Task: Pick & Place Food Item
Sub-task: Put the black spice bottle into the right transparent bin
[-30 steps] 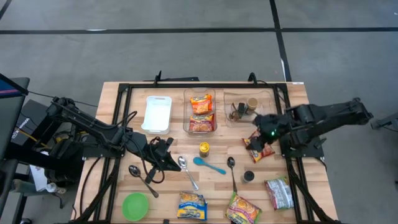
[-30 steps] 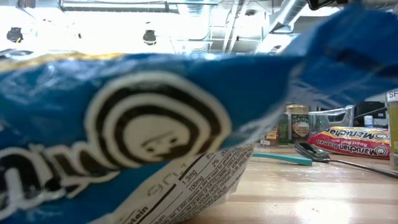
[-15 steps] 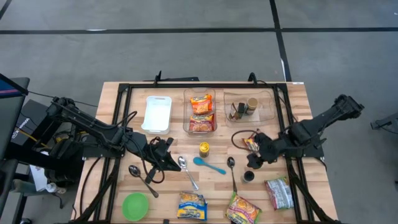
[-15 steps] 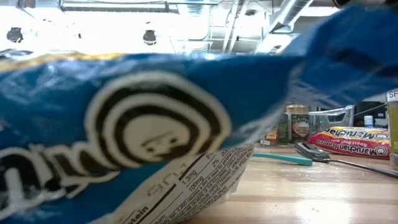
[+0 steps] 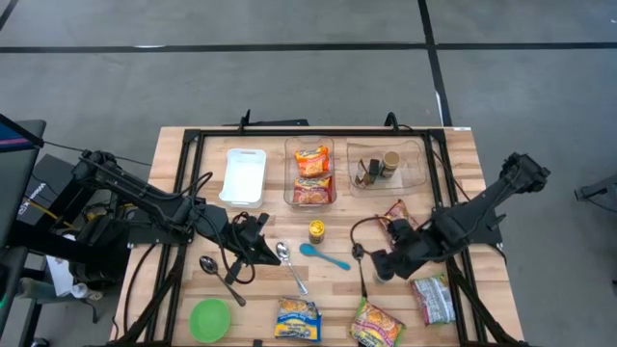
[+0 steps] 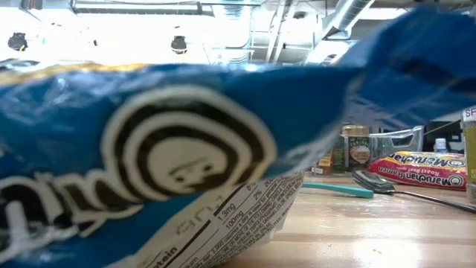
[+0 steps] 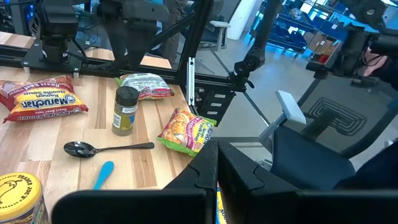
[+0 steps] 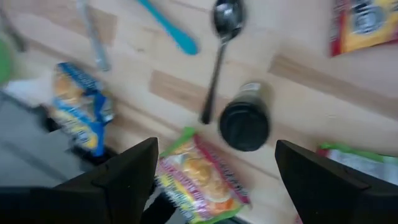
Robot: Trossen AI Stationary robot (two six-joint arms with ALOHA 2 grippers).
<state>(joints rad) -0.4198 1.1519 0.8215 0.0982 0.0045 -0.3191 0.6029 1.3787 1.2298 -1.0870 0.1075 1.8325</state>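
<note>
My right gripper (image 5: 378,262) is open and empty, hovering over the middle-right of the table. In its wrist view (image 8: 214,149) its fingers stand wide apart above a small dark-capped spice jar (image 8: 244,121), which stands upright on the wood (image 5: 386,274) beside a spoon (image 8: 219,50). A red noodle packet (image 5: 397,214) lies flat just beyond it. My left gripper (image 5: 258,247) is shut and empty, high over the table left of centre.
Noodle packets lie near the front edge (image 5: 297,318) (image 5: 376,326), and a green packet (image 5: 434,297) lies at the right. A yellow jar (image 5: 316,230), a blue spoon (image 5: 324,255) and a green bowl (image 5: 209,318) are nearby. Three trays (image 5: 310,173) line the far side. A blue packet (image 6: 186,164) fills the low view.
My right gripper has moved toward the table's near edge and to the left, away from the red noodle packet, and now stands over the dark-capped jar. The red packet stays on the table.
</note>
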